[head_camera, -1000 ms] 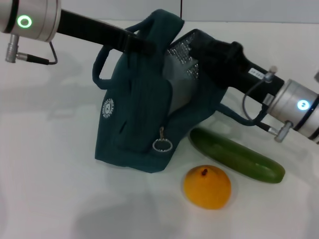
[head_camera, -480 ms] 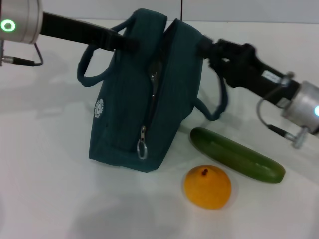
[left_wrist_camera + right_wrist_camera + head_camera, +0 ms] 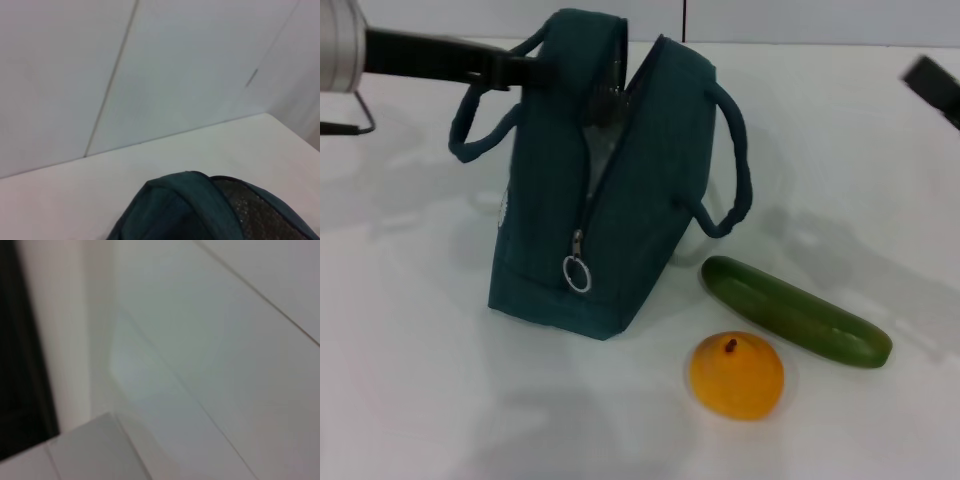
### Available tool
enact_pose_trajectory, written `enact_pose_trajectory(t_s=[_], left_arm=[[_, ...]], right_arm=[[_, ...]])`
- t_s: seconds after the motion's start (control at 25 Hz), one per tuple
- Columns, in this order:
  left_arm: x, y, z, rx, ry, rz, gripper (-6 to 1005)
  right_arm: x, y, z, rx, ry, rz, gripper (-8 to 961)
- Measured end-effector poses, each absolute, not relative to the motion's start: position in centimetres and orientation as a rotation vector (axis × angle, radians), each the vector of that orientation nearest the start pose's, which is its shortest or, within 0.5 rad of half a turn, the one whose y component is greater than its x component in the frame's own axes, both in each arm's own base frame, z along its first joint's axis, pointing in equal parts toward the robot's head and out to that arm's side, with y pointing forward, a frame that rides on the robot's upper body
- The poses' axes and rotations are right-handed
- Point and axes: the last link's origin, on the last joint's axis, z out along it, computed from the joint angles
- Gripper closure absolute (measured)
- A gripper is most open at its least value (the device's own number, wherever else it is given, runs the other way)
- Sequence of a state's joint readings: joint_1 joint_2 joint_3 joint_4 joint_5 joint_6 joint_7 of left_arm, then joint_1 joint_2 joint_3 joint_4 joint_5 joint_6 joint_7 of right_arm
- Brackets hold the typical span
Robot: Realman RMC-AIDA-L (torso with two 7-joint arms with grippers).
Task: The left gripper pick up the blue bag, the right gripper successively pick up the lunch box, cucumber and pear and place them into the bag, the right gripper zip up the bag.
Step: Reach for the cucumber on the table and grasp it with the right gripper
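From the head view, the bag (image 3: 610,200) stands upright toward the far left of the table (image 3: 410,400), its zipper still open, with the pull ring hanging low on the front. The left gripper (image 3: 525,68) is clamped on the bag's top edge by the near handle and holds it up. No lunch box shows anywhere on the table, so I judge it already inside; the cucumber (image 3: 795,311) and the pear (image 3: 736,375) lie on the table just right of the bag, near the front edge, with the pear in front of the cucumber. That leaves the cucumber, the pear and the zipping. The right gripper (image 3: 932,85) is only a dark blur at the right edge, well apart from the bag, and I cannot tell whether it is wide or narrow. A second earlier it was at the right rim of the bag's mouth, and the bag leaned toward the right; half a second earlier it was still at the rim; now it is clear and the bag stands straighter. The left wrist view shows only the bag's top edge and silvery lining against the wall. The right wrist view shows wall and a dark strip, nothing of the task.
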State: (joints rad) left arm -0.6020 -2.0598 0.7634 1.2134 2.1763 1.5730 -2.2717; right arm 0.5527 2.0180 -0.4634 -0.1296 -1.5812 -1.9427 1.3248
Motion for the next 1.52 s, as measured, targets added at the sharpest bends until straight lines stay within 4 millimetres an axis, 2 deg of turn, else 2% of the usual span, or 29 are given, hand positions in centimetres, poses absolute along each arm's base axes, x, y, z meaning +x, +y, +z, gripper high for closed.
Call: enact_pose_trajectory(t_s=[0.12, 0.24, 0.36, 0.52, 0.64, 0.76, 0.96, 1.12, 1.28, 1.52], left_arm=[[-20.3, 37.9, 8.8, -2.482, -1.094, -0.480, 949], [-20.3, 37.9, 8.8, -2.480, -1.081, -0.528, 949], [-20.3, 38.0, 8.8, -2.475, -1.066, -0.572, 949], [-20.8, 37.9, 8.8, -2.461, -1.080, -0.590, 948], [-20.9, 37.8, 8.7, -2.458, -1.088, -0.596, 948], [-21.3, 37.6, 8.7, -2.450, -1.103, -0.595, 948], [-21.7, 37.3, 8.7, -2.441, -1.120, -0.593, 948], [-21.8, 37.2, 8.7, -2.439, -1.125, -0.593, 948], [-21.7, 37.3, 8.7, -2.442, -1.122, -0.594, 948], [-21.7, 37.6, 8.6, -2.431, -1.125, -0.599, 948]], right_arm=[[24.3, 28.3, 3.8, -2.265, 0.578, 1.768, 754], [25.0, 27.7, 4.6, -2.238, 0.433, 1.702, 754], [25.1, 27.7, 5.4, -2.357, 0.344, 1.598, 754], [24.1, 28.7, 6.5, -2.535, 0.338, 1.473, 753], [22.9, 30.0, 7.4, -2.667, 0.413, 1.328, 753], [21.6, 31.1, 7.7, -2.798, 0.510, 1.125, 660], [19.1, 33.2, 7.3, -2.954, 0.738, 0.692, 487], [17.1, 34.7, 6.3, -3.020, 0.864, 0.368, 330], [15.1, 36.1, 5.3, -3.023, 0.894, 0.068, 145], [11.1, 37.7, 4.4, -2.994, 0.874, -0.252, 90]])
